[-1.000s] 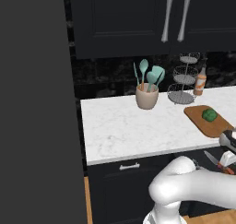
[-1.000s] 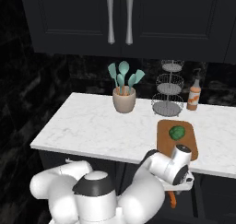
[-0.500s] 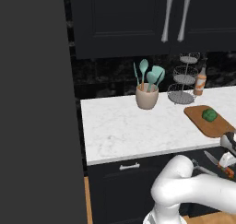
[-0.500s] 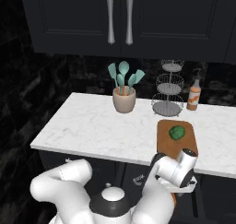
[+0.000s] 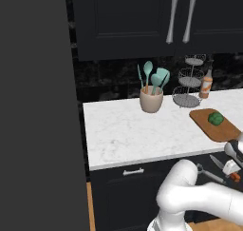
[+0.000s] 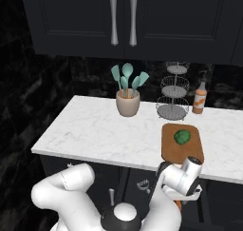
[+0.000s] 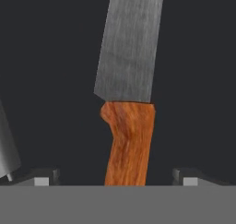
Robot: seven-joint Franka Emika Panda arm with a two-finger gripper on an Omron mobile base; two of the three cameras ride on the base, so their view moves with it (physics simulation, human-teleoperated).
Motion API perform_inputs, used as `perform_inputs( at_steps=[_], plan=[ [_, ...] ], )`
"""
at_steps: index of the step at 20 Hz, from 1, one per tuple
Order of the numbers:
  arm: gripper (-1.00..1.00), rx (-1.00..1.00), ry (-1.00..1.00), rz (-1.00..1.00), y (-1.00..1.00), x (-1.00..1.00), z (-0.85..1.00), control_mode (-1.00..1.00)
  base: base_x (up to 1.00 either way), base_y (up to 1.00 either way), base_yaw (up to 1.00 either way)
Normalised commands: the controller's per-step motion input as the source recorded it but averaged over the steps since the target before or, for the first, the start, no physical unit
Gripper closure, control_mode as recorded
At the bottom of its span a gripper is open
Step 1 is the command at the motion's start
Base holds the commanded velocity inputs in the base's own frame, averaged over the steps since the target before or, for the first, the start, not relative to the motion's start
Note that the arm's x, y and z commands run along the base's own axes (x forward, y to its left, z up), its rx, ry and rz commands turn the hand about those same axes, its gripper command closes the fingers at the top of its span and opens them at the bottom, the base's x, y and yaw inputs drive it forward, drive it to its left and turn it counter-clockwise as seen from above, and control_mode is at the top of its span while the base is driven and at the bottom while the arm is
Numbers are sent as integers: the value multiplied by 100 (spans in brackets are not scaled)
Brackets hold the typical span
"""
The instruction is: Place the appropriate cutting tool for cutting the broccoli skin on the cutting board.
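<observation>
White marble counter (image 6: pixel 95 130) fronts a black backsplash (image 6: pixel 71 78); dark cabinets (image 6: pixel 123 21) with steel handles hang above.

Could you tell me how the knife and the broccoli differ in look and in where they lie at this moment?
The knife is long and flat, grey blade on an orange handle; the broccoli is a rounded, bumpy green lump. The broccoli sits on the cutting board; the knife lies lower, in front of the counter, between the gripper fingertips.

Knife (image 7: pixel 129 89) blade tip cut off by top edge, handle end hidden below; end effector (image 7: pixel 118 176) fingertips barely visible.
</observation>
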Motion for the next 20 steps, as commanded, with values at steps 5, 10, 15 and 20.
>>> perform_inputs(
  at_steps=[5,10,15,20],
  plan=[
    [100,0,0,0,3,-1,-25,-100,0,0,0],
    [100,0,0,0,11,-22,-14,-100,0,0,0],
    [100,0,0,0,10,-57,-25,-100,0,0,0],
    [100,0,0,0,10,-43,-12,-100,0,0,0]
  ],
)
